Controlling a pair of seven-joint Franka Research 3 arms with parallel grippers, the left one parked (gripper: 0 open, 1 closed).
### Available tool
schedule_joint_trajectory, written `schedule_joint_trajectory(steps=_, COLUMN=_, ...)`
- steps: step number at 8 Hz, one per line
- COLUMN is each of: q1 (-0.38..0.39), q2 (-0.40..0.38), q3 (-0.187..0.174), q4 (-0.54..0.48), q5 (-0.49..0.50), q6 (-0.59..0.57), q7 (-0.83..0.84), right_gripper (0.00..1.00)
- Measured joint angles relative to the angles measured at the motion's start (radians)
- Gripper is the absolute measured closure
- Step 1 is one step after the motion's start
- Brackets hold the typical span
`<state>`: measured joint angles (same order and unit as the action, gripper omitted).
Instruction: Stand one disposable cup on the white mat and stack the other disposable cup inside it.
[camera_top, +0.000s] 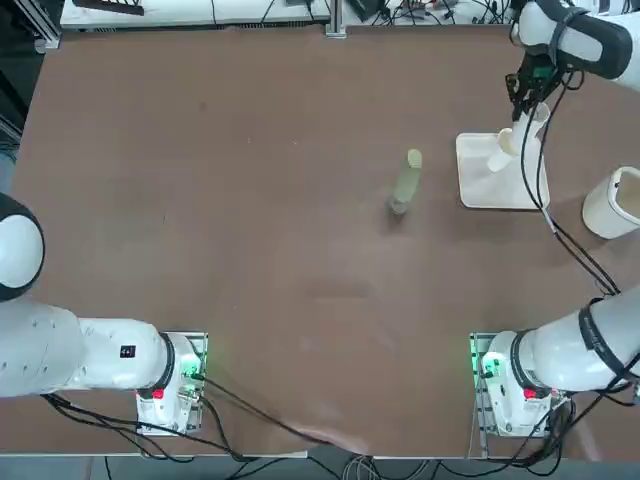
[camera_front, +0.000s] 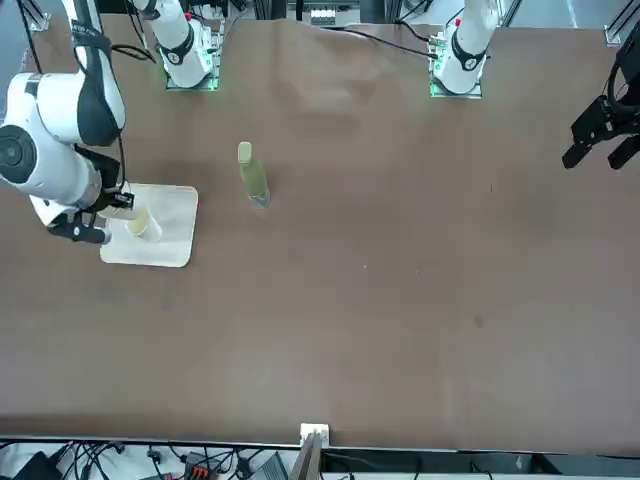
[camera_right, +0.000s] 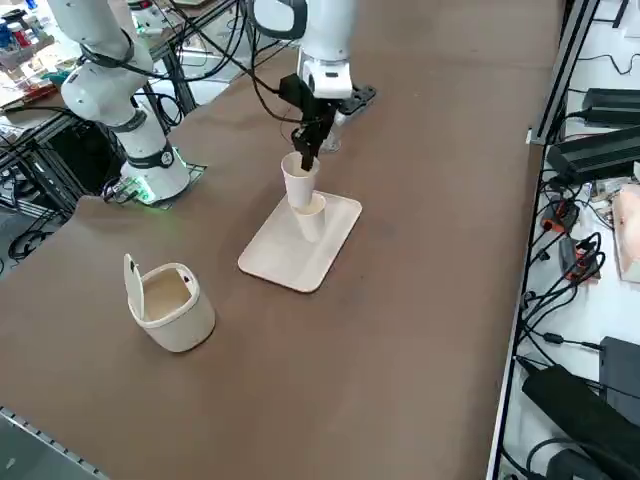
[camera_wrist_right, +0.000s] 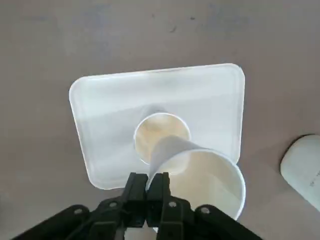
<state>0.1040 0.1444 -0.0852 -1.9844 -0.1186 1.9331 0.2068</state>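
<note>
- Disposable cup (camera_wrist_right: 161, 137) number one stands upright, mouth up, near the middle of the white mat (camera_wrist_right: 105, 110), which lies flat on the counter (camera_top: 250, 200).
- Second disposable cup (camera_wrist_right: 202, 175) is held clear of the mat by the right gripper (camera_wrist_right: 152, 187); its fingers are nearly closed, pinching the rim wall, one inside and one outside.
- Key relation: the held cup hangs above and just beside the standing cup. In the wrist view its body overlaps the lower rim without being centred on it.
- Both cups have roughly vertical long axes; the held cup appears slightly tilted.
- Judgement: stacking requires a small lateral correction to align the axes, then a straight descent.
- Arm pose: the right arm reaches far across the counter, wrist pointing down over the mat.
- Nearby items: a round cream container (camera_right: 172, 305) and a green bottle (camera_top: 407, 182) stand well apart from the mat.
</note>
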Motion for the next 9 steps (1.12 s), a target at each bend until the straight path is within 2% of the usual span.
schedule_joint_trajectory(steps=2, q1=0.0, q2=0.007, q3=0.0, q4=-0.046, q5=0.0, q6=0.076, q7=0.005, right_gripper=0.98)
schedule_joint_trajectory(steps=4, q1=0.0, q2=0.02, q3=0.0, q4=-0.056, q5=0.0, q6=0.105, q7=0.014, right_gripper=0.96)
schedule_joint_trajectory(steps=5, q1=0.0, q2=0.023, q3=0.0, q4=-0.056, q5=0.0, q6=0.109, q7=0.015, right_gripper=0.83)
schedule_joint_trajectory(steps=9, q1=-0.002, q2=-0.017, q3=-0.004, q4=-0.005, q5=0.0, q6=0.077, q7=0.009, right_gripper=0.14)
